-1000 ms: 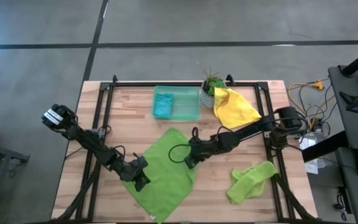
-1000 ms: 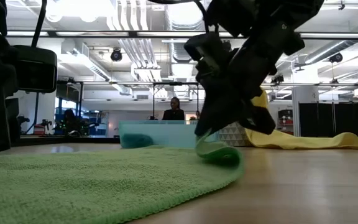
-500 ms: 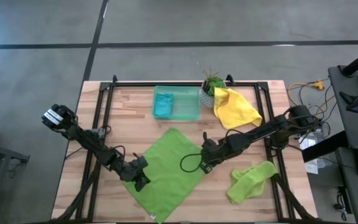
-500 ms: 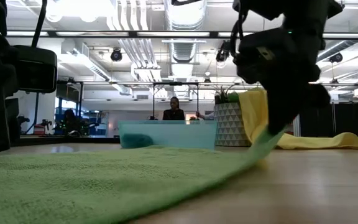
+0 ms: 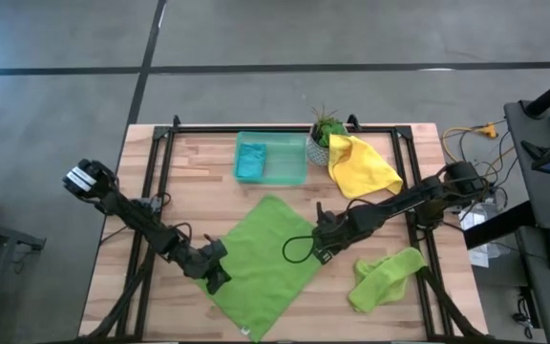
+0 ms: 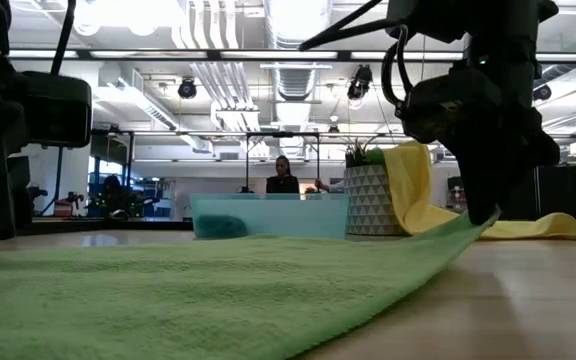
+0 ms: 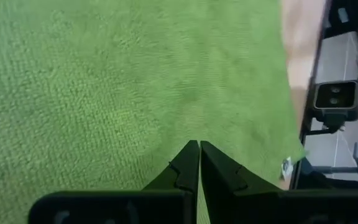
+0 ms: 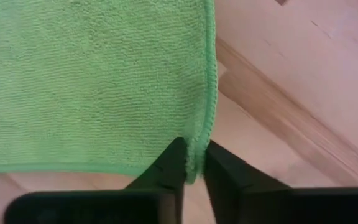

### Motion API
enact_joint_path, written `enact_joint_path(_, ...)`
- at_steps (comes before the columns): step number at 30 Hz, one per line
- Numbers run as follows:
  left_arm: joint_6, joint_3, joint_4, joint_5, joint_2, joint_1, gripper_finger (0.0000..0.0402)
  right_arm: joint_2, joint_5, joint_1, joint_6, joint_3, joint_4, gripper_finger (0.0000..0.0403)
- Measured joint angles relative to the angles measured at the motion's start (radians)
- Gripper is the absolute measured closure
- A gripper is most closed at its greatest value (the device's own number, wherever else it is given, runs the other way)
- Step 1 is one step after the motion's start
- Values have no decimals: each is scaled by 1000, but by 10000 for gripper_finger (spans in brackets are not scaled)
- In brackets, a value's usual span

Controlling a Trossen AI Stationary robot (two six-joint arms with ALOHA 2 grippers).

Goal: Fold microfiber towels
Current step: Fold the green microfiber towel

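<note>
Done: none folded | flat green towel (image 5: 264, 264) spread between your fingers | left fingers (image 5: 214, 277) shut empty over it | right fingers (image 5: 320, 250) barely parted around its corner | left: crumpled green towel (image 5: 384, 277), yellow towel (image 5: 360, 164), blue towel (image 5: 250, 161) beyond right fingers.

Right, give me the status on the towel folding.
Done: nothing looks neatly folded; a teal towel sits in the tray. In hand: the green towel is spread flat, the left gripper shut empty over it, the right gripper at one corner. Left: that towel, the yellow towel by the plant, and the crumpled green towel.
</note>
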Motion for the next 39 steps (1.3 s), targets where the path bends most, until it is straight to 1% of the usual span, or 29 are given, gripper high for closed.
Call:
enact_joint_path(2,55,0,0,-13,-21,13,402,-8,0,2,9,0,-2,323)
enact_joint_path(4,134,0,1,-23,-41,50,402,-27,6,8,18,0,0,294)
enact_joint_path(6,231,1,-2,-23,-59,108,402,-54,29,21,32,3,-2,269)
enact_joint_path(9,375,16,-2,11,-67,241,402,-112,77,46,77,11,-1,243)
enact_joint_path(12,520,44,-14,89,-42,417,402,-176,149,79,136,13,4,234)
enact_joint_path(15,662,102,-12,167,13,592,402,-234,229,119,195,13,5,236)
enact_joint_path(17,733,157,-23,215,67,683,402,-269,276,146,212,14,6,241)
enact_joint_path(19,782,216,-66,266,132,745,402,-296,311,169,216,14,6,249)
enact_joint_path(21,826,272,-96,299,205,771,402,-314,333,186,216,14,6,256)
enact_joint_path(24,859,333,-150,312,310,772,401,-333,354,204,218,14,3,266)
enact_joint_path(26,851,365,-200,281,339,770,401,-337,368,209,210,14,3,270)
enact_joint_path(28,816,368,-261,202,344,763,401,-337,369,209,192,14,2,271)
enact_joint_path(32,752,347,-424,37,270,753,401,-328,378,209,126,13,3,269)
enact_joint_path(34,707,344,-544,-28,221,746,401,-326,400,209,89,12,2,269)
enact_joint_path(37,622,338,-746,-83,146,730,401,-326,457,208,32,10,1,271)
enact_joint_path(39,561,335,-880,-90,104,717,401,-326,488,198,-6,9,-1,271)
